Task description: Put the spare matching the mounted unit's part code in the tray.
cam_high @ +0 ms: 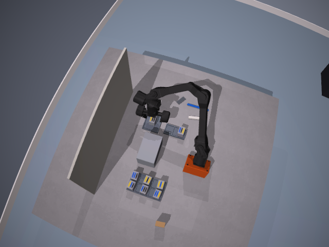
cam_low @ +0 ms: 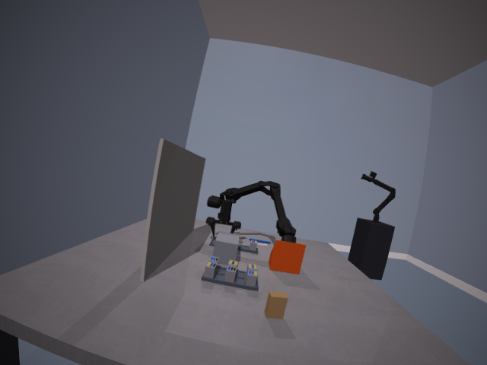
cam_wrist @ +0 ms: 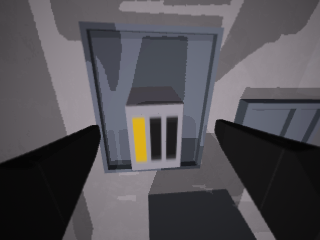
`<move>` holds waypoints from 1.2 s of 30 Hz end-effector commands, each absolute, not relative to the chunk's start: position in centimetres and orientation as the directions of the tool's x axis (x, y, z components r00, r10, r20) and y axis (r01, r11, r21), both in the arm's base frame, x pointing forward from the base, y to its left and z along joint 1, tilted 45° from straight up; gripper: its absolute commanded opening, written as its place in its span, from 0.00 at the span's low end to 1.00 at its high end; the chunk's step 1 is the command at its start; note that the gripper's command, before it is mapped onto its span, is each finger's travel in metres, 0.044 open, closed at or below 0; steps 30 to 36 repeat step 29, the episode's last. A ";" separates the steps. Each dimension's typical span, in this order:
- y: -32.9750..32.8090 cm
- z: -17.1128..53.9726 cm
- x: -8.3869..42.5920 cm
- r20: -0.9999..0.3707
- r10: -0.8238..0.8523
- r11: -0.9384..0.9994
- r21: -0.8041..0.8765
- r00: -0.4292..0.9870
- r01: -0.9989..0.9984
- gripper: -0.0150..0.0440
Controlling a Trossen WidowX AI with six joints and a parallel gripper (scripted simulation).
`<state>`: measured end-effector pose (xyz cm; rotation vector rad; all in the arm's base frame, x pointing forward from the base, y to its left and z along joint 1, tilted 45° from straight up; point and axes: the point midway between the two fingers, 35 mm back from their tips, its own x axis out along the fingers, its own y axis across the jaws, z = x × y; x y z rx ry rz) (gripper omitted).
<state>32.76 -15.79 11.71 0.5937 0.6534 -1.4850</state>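
My gripper [cam_wrist: 158,128] is wide open and holds nothing, and the spare [cam_wrist: 152,125] with the yellow stripe sits inside the tray [cam_wrist: 95,100]. If I lift crooked, a finger [cam_wrist: 55,165] could bump the spare and tip it over

We see open room on both sides of the spare [cam_wrist: 152,131] inside the tray [cam_wrist: 212,95]; a second tray [cam_wrist: 280,117] crowds the right.
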 end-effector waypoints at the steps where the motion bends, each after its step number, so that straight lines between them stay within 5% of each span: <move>1: -12.0 15.3 33.4 -0.717 -0.697 0.021 -0.024 -0.002 0.999 1.00; 36: -9.2 18.1 33.0 -0.717 -0.697 0.027 -0.027 0.000 0.999 1.00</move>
